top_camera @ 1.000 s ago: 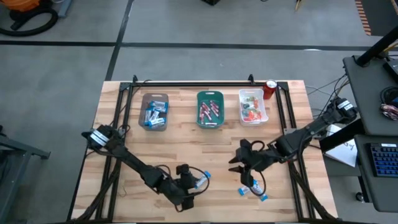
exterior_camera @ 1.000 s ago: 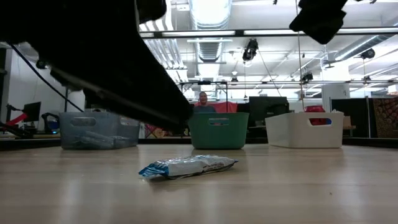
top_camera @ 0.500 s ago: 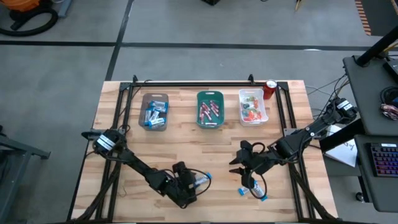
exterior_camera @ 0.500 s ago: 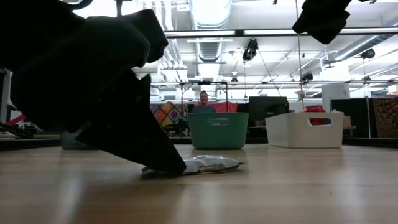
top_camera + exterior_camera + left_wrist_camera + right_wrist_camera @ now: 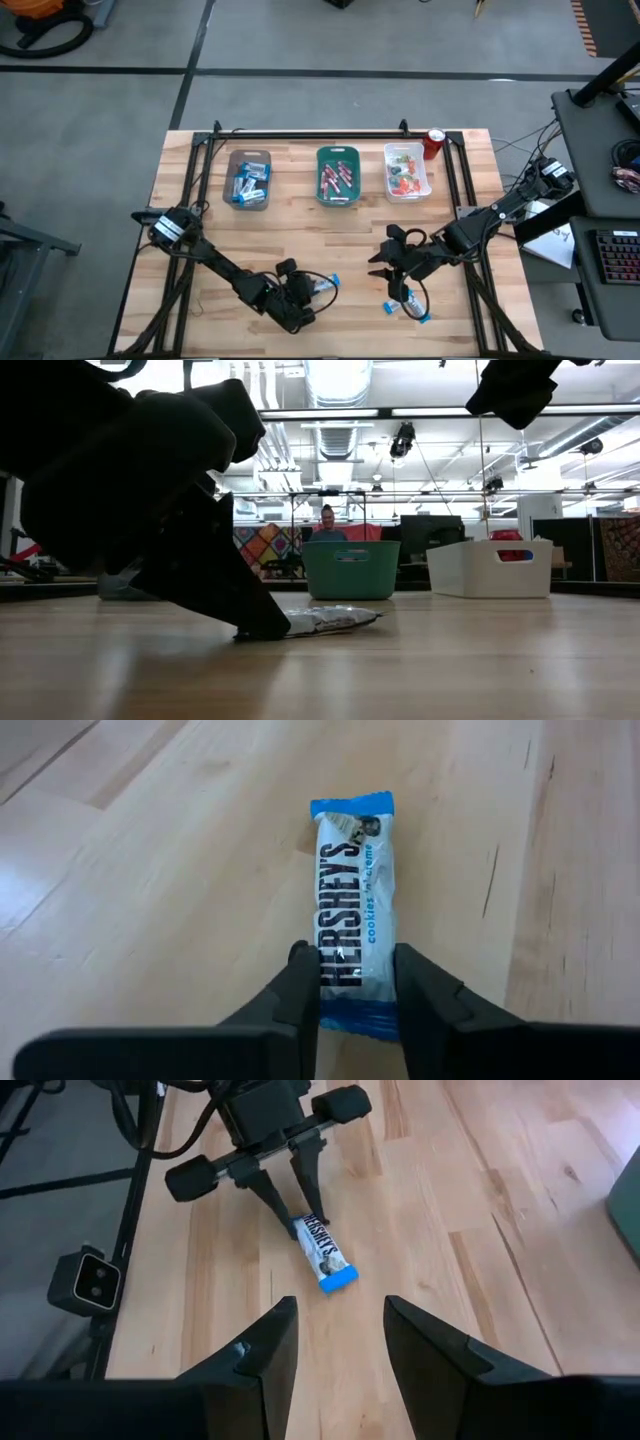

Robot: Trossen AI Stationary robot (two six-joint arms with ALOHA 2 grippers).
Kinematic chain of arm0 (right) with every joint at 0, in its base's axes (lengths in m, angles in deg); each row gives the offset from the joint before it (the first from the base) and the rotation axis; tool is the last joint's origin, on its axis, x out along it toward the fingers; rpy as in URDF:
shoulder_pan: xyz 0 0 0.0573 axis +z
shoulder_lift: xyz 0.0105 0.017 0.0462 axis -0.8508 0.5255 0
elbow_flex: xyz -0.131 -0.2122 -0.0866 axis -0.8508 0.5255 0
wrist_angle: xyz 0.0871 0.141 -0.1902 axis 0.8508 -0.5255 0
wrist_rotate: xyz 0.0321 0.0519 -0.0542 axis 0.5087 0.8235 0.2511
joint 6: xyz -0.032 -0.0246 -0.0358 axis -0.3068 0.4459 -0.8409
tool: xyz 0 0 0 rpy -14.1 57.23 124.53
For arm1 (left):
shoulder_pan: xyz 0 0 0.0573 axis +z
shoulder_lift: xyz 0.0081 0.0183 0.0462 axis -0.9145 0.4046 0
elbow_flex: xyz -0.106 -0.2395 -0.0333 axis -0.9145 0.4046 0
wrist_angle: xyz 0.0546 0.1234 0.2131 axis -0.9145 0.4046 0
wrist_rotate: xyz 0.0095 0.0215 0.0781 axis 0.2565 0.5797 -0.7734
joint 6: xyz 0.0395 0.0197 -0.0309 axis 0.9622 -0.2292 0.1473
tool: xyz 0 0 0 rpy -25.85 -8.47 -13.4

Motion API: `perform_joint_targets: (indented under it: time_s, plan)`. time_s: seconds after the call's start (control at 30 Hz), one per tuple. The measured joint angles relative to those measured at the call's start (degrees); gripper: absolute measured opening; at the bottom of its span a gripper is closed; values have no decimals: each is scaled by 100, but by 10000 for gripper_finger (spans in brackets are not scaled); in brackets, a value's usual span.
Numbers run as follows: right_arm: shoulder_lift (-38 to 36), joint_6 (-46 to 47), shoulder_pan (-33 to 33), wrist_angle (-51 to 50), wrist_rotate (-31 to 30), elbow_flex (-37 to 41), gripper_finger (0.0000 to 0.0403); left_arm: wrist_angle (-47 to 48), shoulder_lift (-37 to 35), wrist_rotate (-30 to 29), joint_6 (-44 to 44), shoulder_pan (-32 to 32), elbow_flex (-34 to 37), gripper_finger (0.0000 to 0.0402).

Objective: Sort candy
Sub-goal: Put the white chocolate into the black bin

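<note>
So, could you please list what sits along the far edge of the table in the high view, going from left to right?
Brown tray with blue-and-white bars → teal tray with red and pink sticks → white tray with small red, orange and green pieces → red can.

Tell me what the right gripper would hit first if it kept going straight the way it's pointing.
Probably the Hershey's cookies 'n' creme bar lying on the table, with the left gripper clamped on its far end; the right gripper stands open. Depth is uncertain.

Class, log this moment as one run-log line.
left gripper: shut on blue-and-white candy bar | right gripper: open, above table
</note>
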Motion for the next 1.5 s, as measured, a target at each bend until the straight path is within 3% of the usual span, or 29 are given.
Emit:
perform_joint_targets:
  time_s: [0.23, 0.5, 0.73, 0.93, 1.03, 1.23, 1.5]
  plan:
    - [0, -63, 0, 1, 2, 24, 141, 101, -226, 122, -57, -10, 1, 73]
    - [0, -127, 0, 4, -5, 83, 141, 910, -1080, -109, -70, -11, 31, 77]
    - [0, -252, -2, 9, -499, 107, 141, 3289, -2427, -673, -697, 120, 79, 78]
    - [2, -509, -11, 5, -1529, 158, 141, 5512, -3700, -1240, -1791, 451, 324, 78]
    - [2, -555, -125, 9, -1916, 160, 141, 6119, -4320, -1395, -2147, 821, 641, 79]
    - [2, -553, -531, 10, -1943, 170, 141, 5956, -5375, -1427, -2079, 2081, 1686, 79]
    - [2, -485, -824, -7, -1926, 276, 141, 4425, -6040, -911, -1005, 3782, 2913, 79]
